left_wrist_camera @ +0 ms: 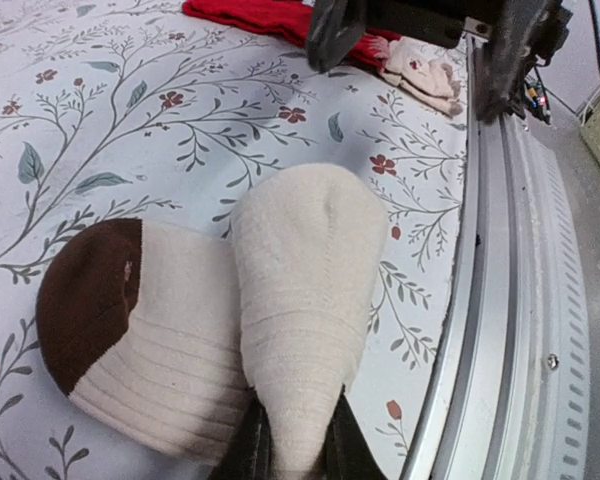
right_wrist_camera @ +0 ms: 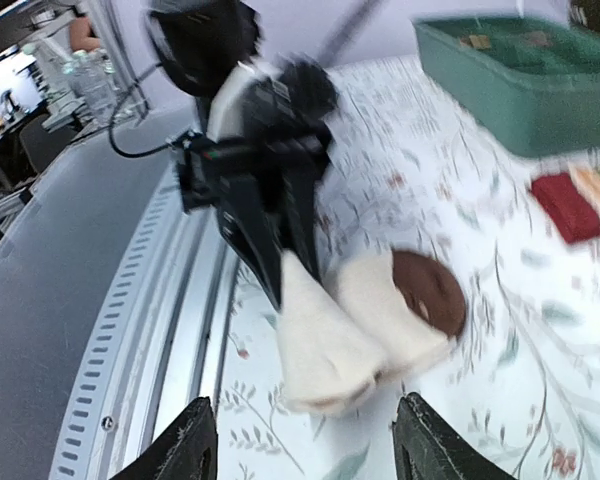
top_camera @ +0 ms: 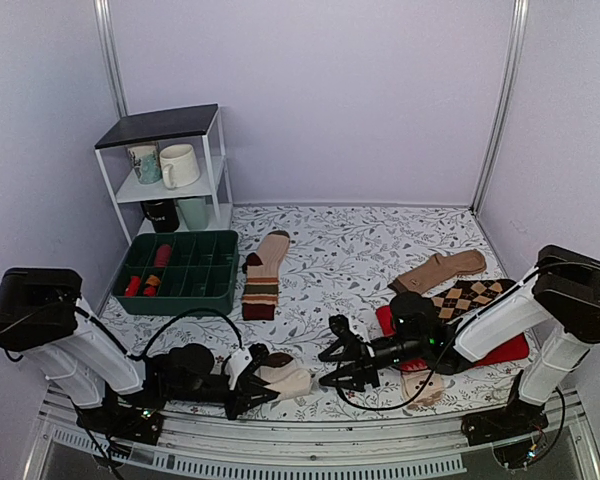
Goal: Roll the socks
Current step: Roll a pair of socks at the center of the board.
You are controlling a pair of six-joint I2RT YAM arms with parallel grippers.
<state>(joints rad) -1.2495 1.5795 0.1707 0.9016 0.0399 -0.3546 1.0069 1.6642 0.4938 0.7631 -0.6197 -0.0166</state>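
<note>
The cream-white socks with a brown toe lie bunched as a rolled bundle (top_camera: 280,377) near the table's front edge, left of centre. In the left wrist view a cream fold (left_wrist_camera: 305,290) lies over a piece with a dark brown end (left_wrist_camera: 90,295). My left gripper (top_camera: 242,382) is shut on that cream fold, its fingers (left_wrist_camera: 250,450) pinching it. My right gripper (top_camera: 332,367) is open and empty, to the right of the bundle and apart from it. In the right wrist view the bundle (right_wrist_camera: 365,320) lies ahead between its fingertips (right_wrist_camera: 185,445).
A tan striped sock (top_camera: 264,272) lies mid-table. A green divided bin (top_camera: 178,268) and a white shelf with mugs (top_camera: 170,165) stand at back left. Red socks (top_camera: 500,352), an argyle sock (top_camera: 472,297) and a tan sock (top_camera: 442,268) lie at right. The metal rail (left_wrist_camera: 525,300) runs along the front edge.
</note>
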